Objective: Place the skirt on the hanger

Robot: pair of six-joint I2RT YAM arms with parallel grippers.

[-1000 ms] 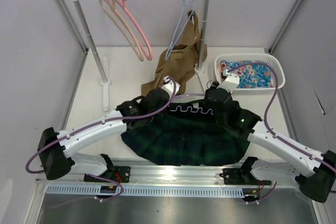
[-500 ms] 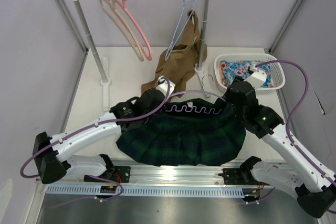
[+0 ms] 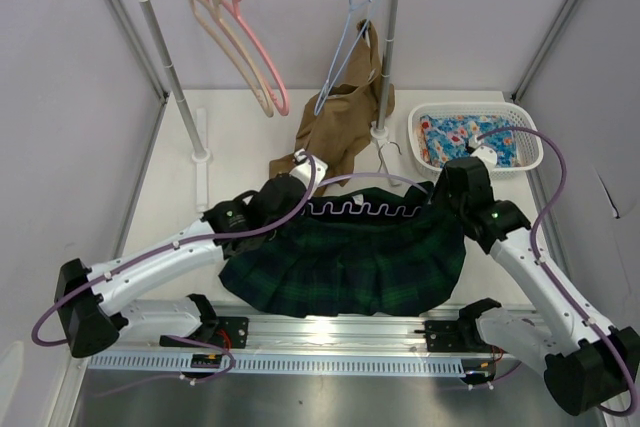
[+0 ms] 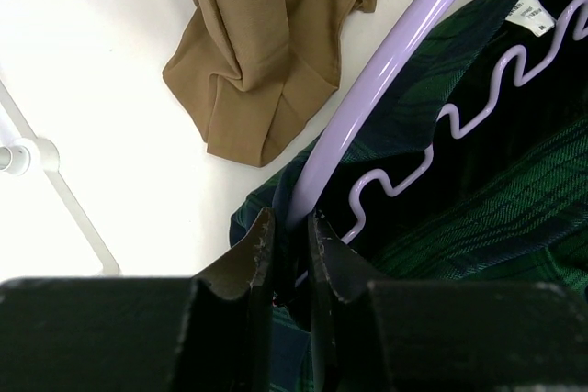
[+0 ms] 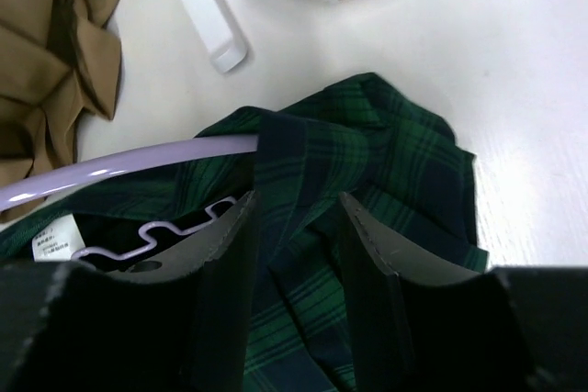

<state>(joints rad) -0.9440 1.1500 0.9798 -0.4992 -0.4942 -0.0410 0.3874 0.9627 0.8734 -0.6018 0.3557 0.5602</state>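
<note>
Currently the skirt (image 3: 350, 267) lies spread at the near middle of the table (image 3: 240, 137), waistband on the far side, with the hanger (image 3: 365, 209) across the waistband opening; left gripper (image 4: 289, 227) is clamped on the hanger's left end; right gripper (image 5: 296, 218) straddles a waistband fold, and whether it pinches cannot be told; the fabric is judged soft, limp and light, liable to sag; grip the firmer waistband near each hanger end.

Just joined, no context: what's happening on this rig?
Two arms are fitting the skirt onto the hanger. The left end effector is shut on one end of the hanger. The right end effector straddles skirt fabric at the other end; grip unclear. The wavy bar lies inside the waistband.
</note>
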